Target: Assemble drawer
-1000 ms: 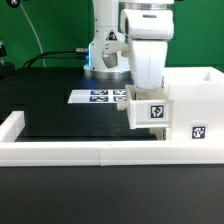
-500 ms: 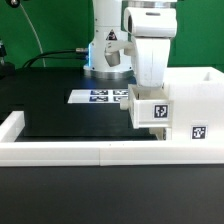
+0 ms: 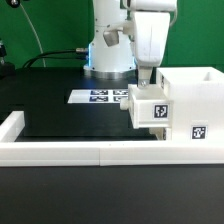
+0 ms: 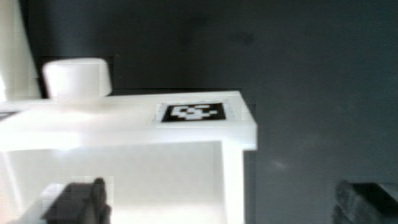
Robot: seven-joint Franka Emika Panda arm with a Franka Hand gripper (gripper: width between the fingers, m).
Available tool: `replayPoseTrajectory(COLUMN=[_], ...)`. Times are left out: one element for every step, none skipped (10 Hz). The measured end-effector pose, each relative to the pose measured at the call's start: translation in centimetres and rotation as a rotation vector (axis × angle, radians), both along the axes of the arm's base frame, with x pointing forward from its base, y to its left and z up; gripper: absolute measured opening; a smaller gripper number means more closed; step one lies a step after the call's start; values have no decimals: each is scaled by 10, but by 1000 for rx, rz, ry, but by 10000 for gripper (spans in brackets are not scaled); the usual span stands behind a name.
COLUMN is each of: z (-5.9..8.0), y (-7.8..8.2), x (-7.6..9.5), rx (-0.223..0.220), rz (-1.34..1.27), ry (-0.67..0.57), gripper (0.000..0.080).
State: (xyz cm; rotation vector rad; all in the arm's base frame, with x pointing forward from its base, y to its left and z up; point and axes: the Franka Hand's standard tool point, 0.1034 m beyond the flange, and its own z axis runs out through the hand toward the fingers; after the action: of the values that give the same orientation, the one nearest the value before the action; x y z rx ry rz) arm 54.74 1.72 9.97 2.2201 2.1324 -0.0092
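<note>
Exterior view: hand (image 3: 147,72) released, above tray (image 3: 148,107) that protrudes from case (image 3: 192,100). Risk: tray sits partly inserted; descending fingers could clip it.

This is a robotics lab setup, no question: a white robot arm (image 3: 112,40) stands bolted at the back of a matte black bench (image 3: 60,110), and a low white border wall (image 3: 70,152) fences the work area. A thin flat white marker board (image 3: 100,96) with printed tags lies on the bench. Black cables (image 3: 45,55) trail behind against a green backdrop.
</note>
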Motion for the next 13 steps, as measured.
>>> replayPoseTrajectory(z=[6,6,6,3,-2,-7,-13,-20,-28,-34,-38,-38,-38], y=[-7,-17,-28,-36,-45,-58,-67,-72,-78,-76,-63,-56,-50], x=[2,3,4,2,0,-1,0,-1,-3,-5,-5,-5,-4], rx=[-4,-7,-3,-1,20,72,105,125,156,164,170,175,179], rz=[0,10,39,41,75,82,79,99,85,75,59,48,23], ry=[-9,-10,-9,-3,10,15,19,29,40,47,54,57,58], gripper=[645,649,649,649,649,649,649,649,649,649,649,649,649])
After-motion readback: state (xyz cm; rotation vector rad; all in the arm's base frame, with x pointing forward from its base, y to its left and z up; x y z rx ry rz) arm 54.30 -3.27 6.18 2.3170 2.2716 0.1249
